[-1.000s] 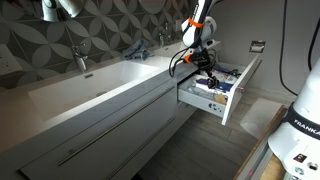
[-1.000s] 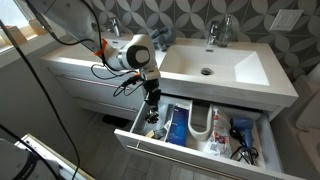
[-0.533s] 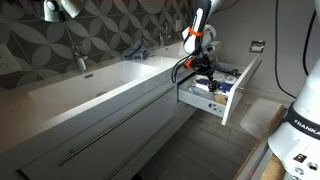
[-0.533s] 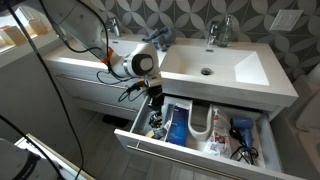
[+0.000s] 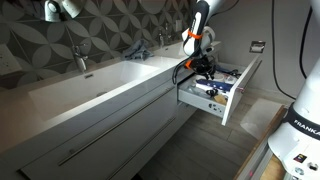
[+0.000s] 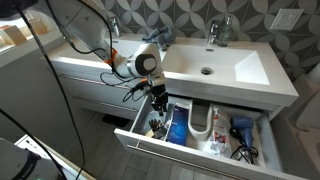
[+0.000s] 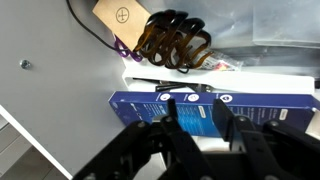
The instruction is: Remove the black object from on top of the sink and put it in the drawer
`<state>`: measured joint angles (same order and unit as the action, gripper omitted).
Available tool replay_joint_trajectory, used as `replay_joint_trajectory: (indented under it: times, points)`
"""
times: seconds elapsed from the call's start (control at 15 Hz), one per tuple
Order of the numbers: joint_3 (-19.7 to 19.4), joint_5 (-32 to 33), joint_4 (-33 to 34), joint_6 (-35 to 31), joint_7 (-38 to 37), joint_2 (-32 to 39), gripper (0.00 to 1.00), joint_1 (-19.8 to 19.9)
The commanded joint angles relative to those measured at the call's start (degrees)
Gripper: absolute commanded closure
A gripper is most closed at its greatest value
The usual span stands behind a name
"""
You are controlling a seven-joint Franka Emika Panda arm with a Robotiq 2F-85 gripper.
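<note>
The black object, a dark claw hair clip (image 7: 175,45), lies on the floor of the open white drawer (image 7: 60,100) beside a tan tag. My gripper (image 7: 197,108) is open and empty, hanging over a blue box (image 7: 265,108) in that drawer, apart from the clip. In both exterior views my gripper (image 5: 205,70) (image 6: 158,100) hangs over one end of the pulled-out drawer (image 5: 230,100) (image 6: 185,160), just below the edge of the long white sink (image 5: 100,80) (image 6: 225,68). No black object shows on the sink top.
The drawer holds a blue box, white tubes (image 6: 205,125), a hair dryer (image 6: 240,130) and cables. Chrome taps (image 6: 215,32) stand at the back of the sink. A longer white front with a bar handle (image 5: 100,140) sits beside the drawer. A toilet (image 6: 310,115) stands nearby.
My gripper has shifted slightly along the drawer's end and lowered a little. It has opened; nothing was taken hold of.
</note>
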<state>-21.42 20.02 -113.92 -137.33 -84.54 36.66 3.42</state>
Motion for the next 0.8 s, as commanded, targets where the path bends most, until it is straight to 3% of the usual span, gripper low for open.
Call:
replay_joint_trajectory:
  times: [0.0,0.27,0.73]
  points:
    - [-1.1,0.4,-0.1,2.7,4.5,-4.3,0.27,-0.1]
    - [-1.1,0.7,-0.6,8.6,11.3,-10.5,0.02,0.6]
    - [1.5,-1.1,-1.1,16.9,26.4,-21.5,0.0,3.0]
